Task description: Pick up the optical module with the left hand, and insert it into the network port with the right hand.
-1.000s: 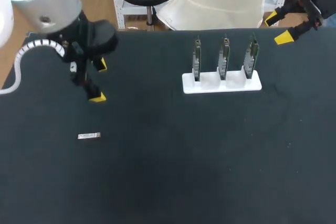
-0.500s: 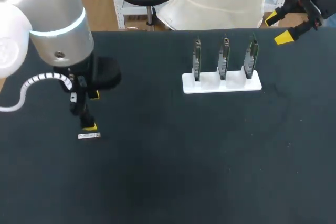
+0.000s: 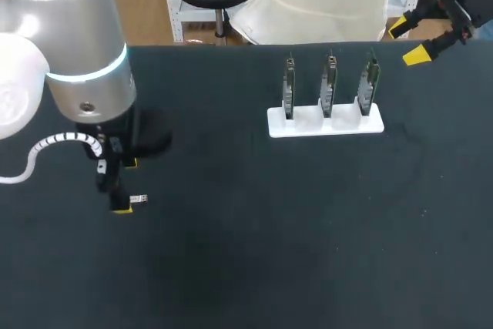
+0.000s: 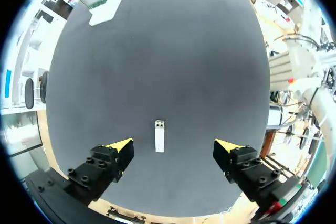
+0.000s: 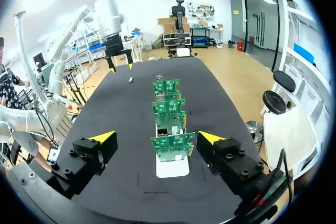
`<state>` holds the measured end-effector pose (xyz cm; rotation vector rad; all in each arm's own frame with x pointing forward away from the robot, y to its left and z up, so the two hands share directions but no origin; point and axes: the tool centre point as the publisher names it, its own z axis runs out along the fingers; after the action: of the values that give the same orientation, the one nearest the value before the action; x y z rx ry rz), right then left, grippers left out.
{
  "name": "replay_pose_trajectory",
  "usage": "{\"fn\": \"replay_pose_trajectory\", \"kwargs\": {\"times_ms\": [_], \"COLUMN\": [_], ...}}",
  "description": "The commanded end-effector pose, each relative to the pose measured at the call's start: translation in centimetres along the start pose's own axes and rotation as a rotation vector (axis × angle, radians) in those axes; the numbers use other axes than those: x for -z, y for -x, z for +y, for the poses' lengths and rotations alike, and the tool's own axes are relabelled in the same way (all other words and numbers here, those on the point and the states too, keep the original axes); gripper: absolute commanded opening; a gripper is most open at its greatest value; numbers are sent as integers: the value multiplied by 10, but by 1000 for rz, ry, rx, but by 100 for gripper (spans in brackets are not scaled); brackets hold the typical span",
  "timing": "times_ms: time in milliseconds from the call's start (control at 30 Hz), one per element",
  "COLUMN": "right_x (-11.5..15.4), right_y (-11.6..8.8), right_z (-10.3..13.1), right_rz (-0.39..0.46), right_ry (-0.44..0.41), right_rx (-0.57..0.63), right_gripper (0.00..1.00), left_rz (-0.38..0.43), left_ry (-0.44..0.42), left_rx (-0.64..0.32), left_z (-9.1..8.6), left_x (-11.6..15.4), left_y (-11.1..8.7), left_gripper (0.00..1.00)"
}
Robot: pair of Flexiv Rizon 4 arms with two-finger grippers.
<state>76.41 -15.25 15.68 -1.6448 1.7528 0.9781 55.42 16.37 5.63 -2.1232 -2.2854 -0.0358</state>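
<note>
In the head view, the left gripper (image 3: 125,185) is hanging straight down over the black table (image 3: 254,236) with its 2 yellow-tipped fingers spread apart and pinching nothing. The optical module (image 3: 139,199), a slim silver-white bar, is lying flat just beside the nearer fingertip and is partly hidden by it, so its contact with that tip is not showing clearly. Any print on it is too small to read. Well apart from those fingers, 3 green circuit boards (image 3: 329,82) are standing upright in a white holder (image 3: 325,123). The right gripper (image 3: 407,41) is waiting beyond them at the table's far edge, fingers spread and holding nothing. In the left wrist view, the optical module (image 4: 159,135) is lying on the table between the 2 spread fingers of the left gripper (image 4: 174,145), touching neither, closer to one finger than the other. Its long axis is running straight ahead, across the line joining the tips, and the end with 2 small dark holes is pointing away from the gripper. In the right wrist view, the right gripper (image 5: 157,137) is spreading its fingers either side of the row of 3 circuit boards (image 5: 169,109), which are standing in line just ahead in the white holder (image 5: 172,167). The optical module (image 5: 130,80) is showing as a small pale sliver far ahead, under the left gripper (image 5: 118,62).
</note>
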Motion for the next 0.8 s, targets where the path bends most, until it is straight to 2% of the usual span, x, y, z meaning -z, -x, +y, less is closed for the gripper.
{"fn": "replay_pose_trajectory", "kwargs": {"times_ms": [33,800], "right_x": [0,0], "right_y": [0,0], "right_z": [2,2], "right_rz": [-1,-1], "right_ry": [-6,-6], "right_rx": [1,1], "right_gripper": [100,100], "left_rz": [21,36], "left_ry": [-2,17], "left_rx": [-4,76], "left_z": [-4,-11], "left_x": [-7,-33], "left_y": [3,-14], "left_gripper": [100,100]}}
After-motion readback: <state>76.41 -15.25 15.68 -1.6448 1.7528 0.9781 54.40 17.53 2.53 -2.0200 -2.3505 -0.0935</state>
